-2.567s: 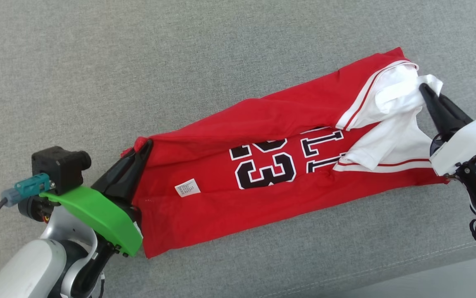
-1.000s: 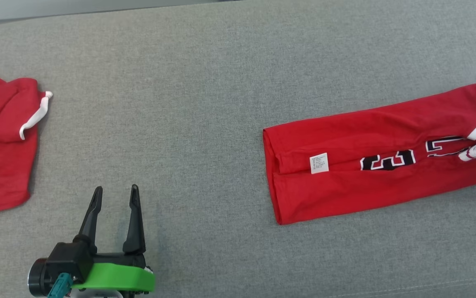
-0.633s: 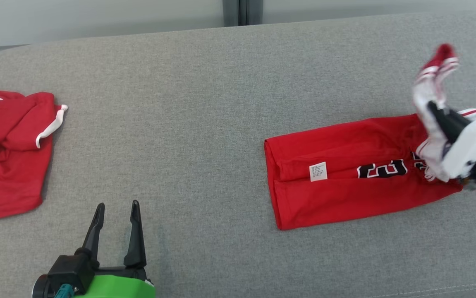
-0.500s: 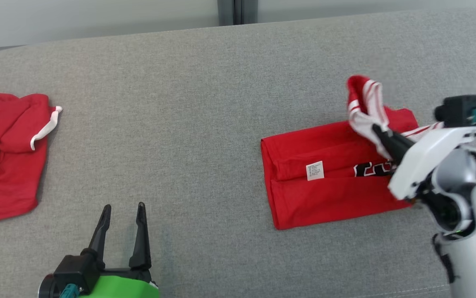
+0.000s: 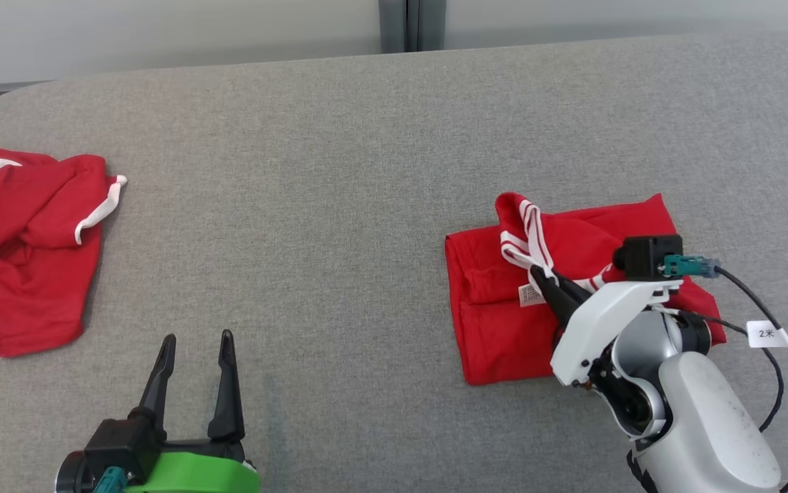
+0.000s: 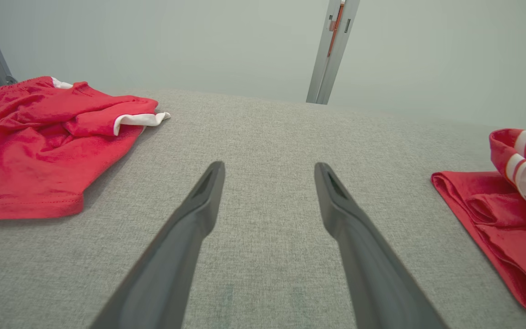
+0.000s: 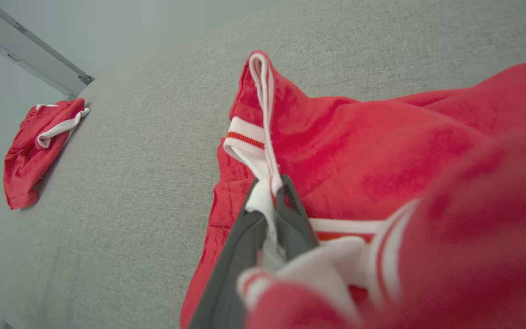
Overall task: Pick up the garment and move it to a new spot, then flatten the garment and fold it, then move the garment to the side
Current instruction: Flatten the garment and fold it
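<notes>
Setting: a pale wall (image 5: 161, 27) and a grey metal post (image 5: 411, 24) stand behind a long bench (image 5: 339, 137), upholstered in grey woven cloth and rounded at its far left corner.
Task item: the garment (image 5: 496, 335), a red knit jersey, lies on the right half of the bench. It is a narrow folded strip doubled over itself into a rough rectangle.
Trim: a white ribbed band (image 5: 527, 236) with red stripes stands in a loop above the red layers, with a white care label (image 5: 529, 294) just beside it.
Right side: the right arm (image 5: 702, 404), white-shelled, leans over the garment with its jaws clenched on the white band, pinching it thin.
Left side: the left arm (image 5: 188, 476), green-cased, sits near the front edge, well apart from the garment. Its jaws are released, spread wide and hold nothing.
Also present: a second red garment (image 5: 24, 260) with white edging lies crumpled at the bench's left end.
Step in hand: the fold, by the look of it, since the striped end sits over the hem half.
Next move: probably lower and free the band so it lies flat with edges matched, then shift the bundle aside.
Handling: soft, limp, faintly fuzzy cloth, so the loop may slide once freed.
</notes>
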Available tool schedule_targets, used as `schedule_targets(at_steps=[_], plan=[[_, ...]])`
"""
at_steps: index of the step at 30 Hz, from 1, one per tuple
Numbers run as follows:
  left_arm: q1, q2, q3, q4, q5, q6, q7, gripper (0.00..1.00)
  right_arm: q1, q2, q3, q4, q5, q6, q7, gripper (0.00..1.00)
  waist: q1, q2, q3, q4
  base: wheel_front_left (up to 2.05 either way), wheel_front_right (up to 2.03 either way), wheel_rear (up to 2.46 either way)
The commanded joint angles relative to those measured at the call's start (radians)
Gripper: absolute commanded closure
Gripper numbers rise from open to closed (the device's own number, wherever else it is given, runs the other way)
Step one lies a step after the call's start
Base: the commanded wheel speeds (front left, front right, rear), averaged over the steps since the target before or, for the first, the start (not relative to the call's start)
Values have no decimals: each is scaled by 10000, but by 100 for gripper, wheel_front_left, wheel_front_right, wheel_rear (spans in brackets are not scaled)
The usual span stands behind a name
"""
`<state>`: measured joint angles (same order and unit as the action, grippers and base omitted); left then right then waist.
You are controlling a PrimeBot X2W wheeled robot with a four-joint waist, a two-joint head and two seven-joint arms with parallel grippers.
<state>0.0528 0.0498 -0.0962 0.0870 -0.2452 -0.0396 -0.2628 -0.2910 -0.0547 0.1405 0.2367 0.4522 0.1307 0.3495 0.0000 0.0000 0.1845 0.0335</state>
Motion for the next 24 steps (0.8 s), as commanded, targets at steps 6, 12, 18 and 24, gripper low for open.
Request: schedule_targets(at_steps=[6, 12, 18, 24], plan=[[253, 18, -108, 17, 33, 32, -25, 0, -153, 37, 555, 451, 204, -1, -654, 100, 0, 0, -259, -61, 0, 0, 0], [370, 17, -242, 6, 13, 85, -25, 0, -233, 33, 841, 761, 113, -1, -1289, 100, 0, 0, -360, -128, 0, 0, 0], [438, 15, -282, 19, 70, 104, -27, 0, -514, 38, 924, 963, -87, -1, -2043, 100, 0, 0, -390, -225, 0, 0, 0], [338, 17, -358, 43, 71, 78, -27, 0, -600, 42, 1299, 1212, -362, -1, -2369, 100, 0, 0, -367, -239, 0, 0, 0]])
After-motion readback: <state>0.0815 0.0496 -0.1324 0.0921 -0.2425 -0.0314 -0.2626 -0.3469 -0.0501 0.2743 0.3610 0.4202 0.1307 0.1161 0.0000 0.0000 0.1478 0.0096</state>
